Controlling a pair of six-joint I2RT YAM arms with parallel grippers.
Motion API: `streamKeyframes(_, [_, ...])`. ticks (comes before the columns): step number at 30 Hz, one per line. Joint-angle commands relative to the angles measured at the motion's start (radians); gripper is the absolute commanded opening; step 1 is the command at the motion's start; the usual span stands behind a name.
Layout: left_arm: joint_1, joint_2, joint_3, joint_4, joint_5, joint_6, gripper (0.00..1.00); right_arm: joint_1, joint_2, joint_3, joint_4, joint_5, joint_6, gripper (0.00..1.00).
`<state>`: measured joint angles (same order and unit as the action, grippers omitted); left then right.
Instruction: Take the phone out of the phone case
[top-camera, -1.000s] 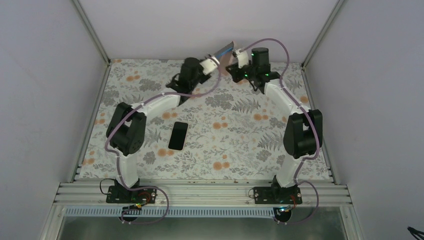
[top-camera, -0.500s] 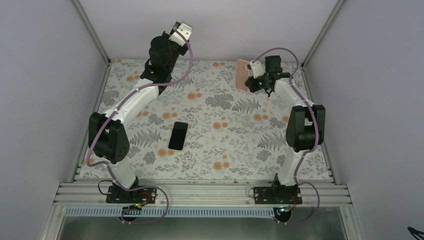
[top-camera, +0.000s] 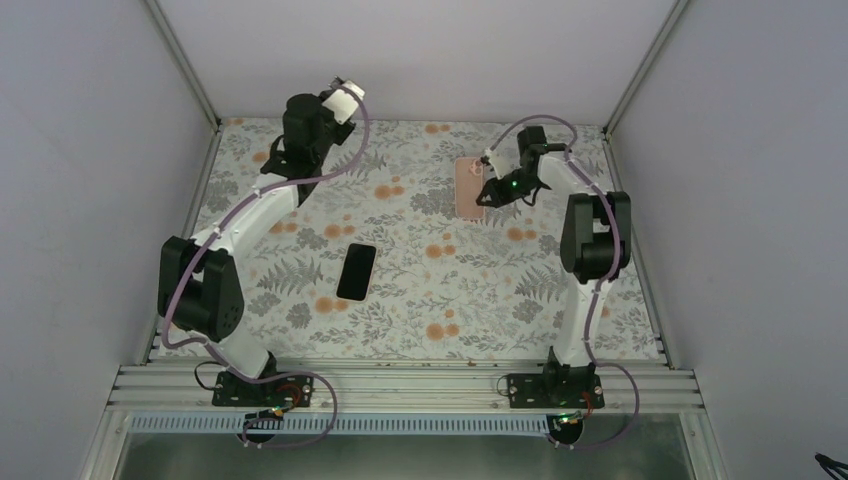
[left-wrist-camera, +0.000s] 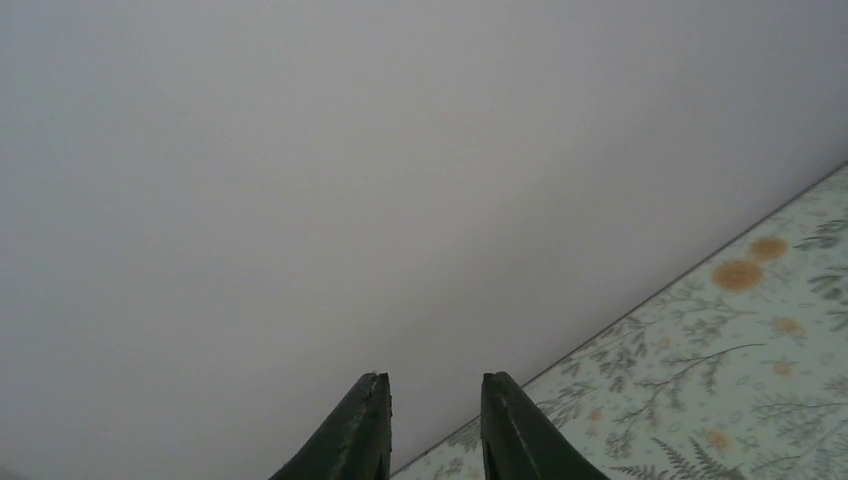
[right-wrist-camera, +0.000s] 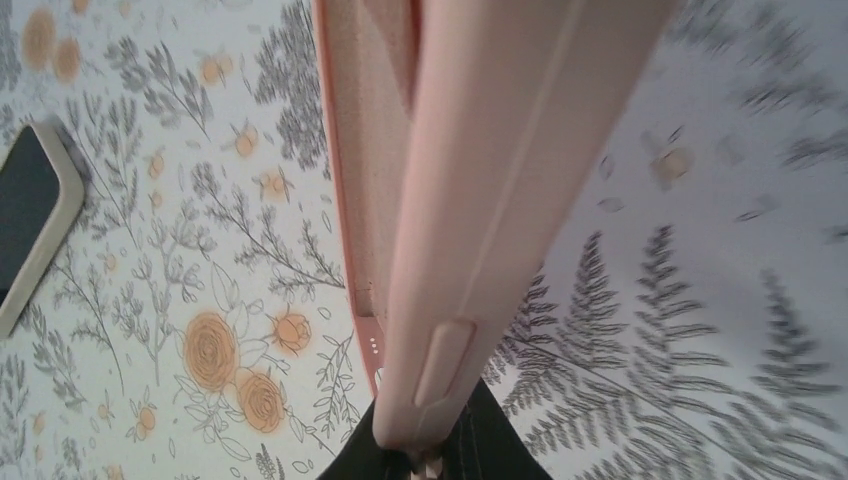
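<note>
The black phone (top-camera: 356, 271) lies flat on the floral table, left of centre, out of its case; its corner shows in the right wrist view (right-wrist-camera: 30, 220). My right gripper (top-camera: 490, 188) is shut on the edge of the empty pink phone case (top-camera: 468, 187), held low over the back right of the table; the case fills the right wrist view (right-wrist-camera: 470, 190). My left gripper (top-camera: 345, 92) is raised at the back left, open and empty, pointing at the back wall; its dark fingers (left-wrist-camera: 360, 430) show a gap.
The floral table cover (top-camera: 430, 290) is walled by grey panels on three sides. An aluminium rail (top-camera: 400, 385) carries both arm bases at the near edge.
My right gripper has swung the pink case down and towards the table centre. My left arm has pulled back to the far left, away from the case, and risen slightly. The phone has not moved.
</note>
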<state>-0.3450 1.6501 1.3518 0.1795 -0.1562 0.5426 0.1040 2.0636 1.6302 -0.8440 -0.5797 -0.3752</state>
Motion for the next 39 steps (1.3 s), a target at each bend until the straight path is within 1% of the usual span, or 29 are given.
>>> streamKeyframes(1, [0.057, 0.007, 0.033, -0.066, -0.038, 0.020, 0.27, 0.005, 0.087, 0.054, -0.105, -0.090, -0.049, 0.04])
streamKeyframes(3, [0.082, 0.010, 0.025, -0.073, -0.040, 0.031, 0.28, 0.004, 0.126, 0.087, -0.154, -0.143, -0.068, 0.03])
streamKeyframes(5, [0.093, -0.002, -0.022, -0.037, -0.071, 0.067, 0.32, 0.003, 0.170, 0.114, -0.214, -0.207, -0.089, 0.04])
streamKeyframes(6, [0.101, -0.012, -0.044, -0.026, -0.078, 0.078, 0.36, 0.002, 0.183, 0.118, -0.224, -0.234, -0.093, 0.06])
streamKeyframes(7, [0.110, -0.020, -0.068, -0.026, -0.073, 0.084, 0.43, 0.002, 0.191, 0.117, -0.218, -0.245, -0.091, 0.13])
streamKeyframes(8, [0.116, -0.029, -0.088, -0.028, -0.072, 0.099, 0.51, 0.002, 0.195, 0.115, -0.201, -0.233, -0.076, 0.24])
streamKeyframes(9, [0.122, -0.039, -0.106, -0.030, -0.071, 0.107, 0.57, -0.001, 0.193, 0.111, -0.172, -0.215, -0.057, 0.38])
streamKeyframes(10, [0.128, -0.050, -0.129, -0.032, -0.066, 0.109, 0.64, -0.005, 0.186, 0.107, -0.140, -0.187, -0.036, 0.55])
streamKeyframes(12, [0.142, -0.084, -0.170, -0.050, -0.032, 0.118, 0.81, -0.006, 0.150, 0.097, -0.071, -0.092, -0.007, 0.71])
streamKeyframes(13, [0.145, -0.096, -0.183, -0.074, -0.012, 0.126, 0.86, -0.006, 0.125, 0.090, -0.038, -0.023, 0.001, 0.96])
streamKeyframes(14, [0.148, -0.105, -0.189, -0.114, 0.017, 0.134, 0.89, -0.006, 0.100, 0.087, -0.003, 0.039, 0.002, 0.99])
streamKeyframes(16, [0.149, -0.123, -0.199, -0.219, 0.070, 0.150, 0.92, 0.003, 0.038, 0.093, 0.003, 0.141, -0.024, 1.00])
streamKeyframes(18, [0.150, -0.138, -0.219, -0.290, 0.127, 0.180, 0.92, 0.036, -0.027, 0.077, -0.025, 0.169, -0.090, 1.00])
streamKeyframes(19, [0.150, -0.144, -0.233, -0.303, 0.139, 0.191, 0.92, 0.072, -0.063, 0.057, -0.047, 0.180, -0.148, 1.00])
streamKeyframes(22, [0.150, -0.132, -0.245, -0.381, 0.239, 0.225, 0.86, 0.242, -0.162, -0.068, -0.088, 0.244, -0.277, 0.97])
streamKeyframes(24, [0.146, -0.096, -0.223, -0.447, 0.303, 0.210, 0.76, 0.400, -0.227, -0.185, -0.067, 0.238, -0.316, 0.95])
streamKeyframes(25, [0.145, -0.075, -0.207, -0.480, 0.335, 0.206, 0.69, 0.439, -0.258, -0.209, -0.054, 0.225, -0.336, 0.93])
streamKeyframes(26, [0.140, -0.049, -0.194, -0.506, 0.350, 0.202, 0.60, 0.519, -0.283, -0.244, -0.045, 0.210, -0.350, 0.92])
streamKeyframes(28, [0.134, 0.009, -0.177, -0.542, 0.372, 0.206, 0.38, 0.618, -0.307, -0.258, -0.036, 0.177, -0.371, 0.76])
streamKeyframes(29, [0.133, 0.030, -0.173, -0.551, 0.376, 0.209, 0.31, 0.662, -0.304, -0.248, -0.042, 0.159, -0.379, 0.66])
streamKeyframes(30, [0.132, 0.050, -0.167, -0.555, 0.378, 0.213, 0.27, 0.700, -0.293, -0.236, -0.051, 0.143, -0.384, 0.53])
streamKeyframes(31, [0.129, 0.067, -0.163, -0.560, 0.383, 0.221, 0.19, 0.734, -0.278, -0.219, -0.054, 0.130, -0.385, 0.33])
streamKeyframes(32, [0.126, 0.084, -0.159, -0.564, 0.387, 0.225, 0.11, 0.764, -0.258, -0.206, -0.054, 0.124, -0.384, 0.22])
streamKeyframes(33, [0.120, 0.099, -0.155, -0.578, 0.398, 0.233, 0.06, 0.790, -0.228, -0.193, -0.049, 0.125, -0.382, 0.14])
streamKeyframes(34, [0.112, 0.116, -0.149, -0.590, 0.406, 0.238, 0.03, 0.815, -0.201, -0.184, -0.044, 0.127, -0.383, 0.09])
streamKeyframes(35, [0.104, 0.133, -0.143, -0.598, 0.406, 0.238, 0.02, 0.833, -0.176, -0.178, -0.033, 0.133, -0.382, 0.05])
streamKeyframes(39, [0.079, 0.188, -0.130, -0.593, 0.411, 0.221, 0.02, 0.888, -0.085, -0.157, 0.006, 0.115, -0.372, 0.03])
